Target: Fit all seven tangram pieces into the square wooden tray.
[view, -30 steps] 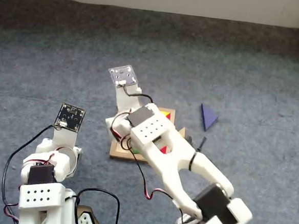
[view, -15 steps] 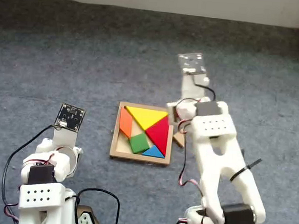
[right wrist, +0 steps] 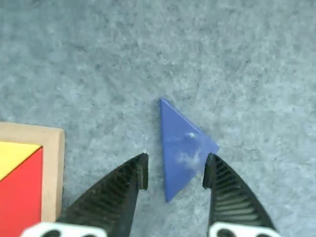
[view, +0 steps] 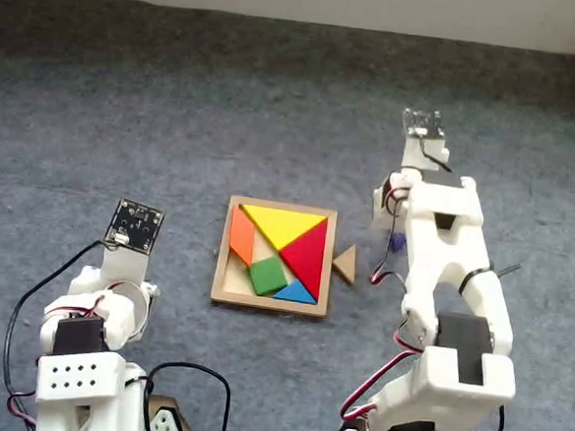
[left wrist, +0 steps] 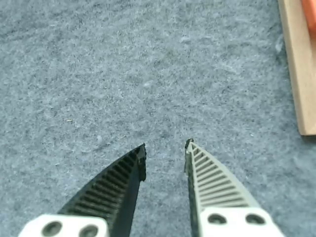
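My right jaws sit apart astride the blue triangle (right wrist: 183, 148), ready to grip it for the tray (view: 267, 304); left jaws apart, parked

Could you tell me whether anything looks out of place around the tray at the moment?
Two pieces lie outside the wooden tray: a tan triangle on the carpet beside its right edge, and a blue triangle farther right, between the fingers of the open right gripper.
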You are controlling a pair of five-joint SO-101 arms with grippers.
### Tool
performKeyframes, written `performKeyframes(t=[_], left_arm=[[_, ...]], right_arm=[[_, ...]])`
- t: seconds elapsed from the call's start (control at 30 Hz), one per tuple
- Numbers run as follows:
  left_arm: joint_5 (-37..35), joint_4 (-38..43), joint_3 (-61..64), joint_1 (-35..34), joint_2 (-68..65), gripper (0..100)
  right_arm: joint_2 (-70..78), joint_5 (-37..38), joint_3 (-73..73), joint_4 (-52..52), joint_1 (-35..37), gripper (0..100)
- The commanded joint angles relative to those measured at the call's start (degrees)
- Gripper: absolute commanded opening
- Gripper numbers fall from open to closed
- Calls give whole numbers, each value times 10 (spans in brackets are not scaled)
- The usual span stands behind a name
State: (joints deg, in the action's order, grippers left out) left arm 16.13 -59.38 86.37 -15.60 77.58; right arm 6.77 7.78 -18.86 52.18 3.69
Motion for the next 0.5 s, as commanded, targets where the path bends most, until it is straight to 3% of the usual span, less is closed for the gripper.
performKeyframes(t=[0.0, 0.2, 0.33, 0.47], left_arm=[[-2, 9, -4, -7, 7, 148], [-2, 9, -4, -7, 7, 148], [-2, 9, -4, -7, 7, 148], [-2, 9, -4, -7, 7, 148]], right_arm=[[-10, 7, 39, 57, 12, 182], [-42, 2, 73, 171, 82, 182], [-62, -62, 52, 173, 126, 182], [-51, -74, 15, 133, 157, 182]])
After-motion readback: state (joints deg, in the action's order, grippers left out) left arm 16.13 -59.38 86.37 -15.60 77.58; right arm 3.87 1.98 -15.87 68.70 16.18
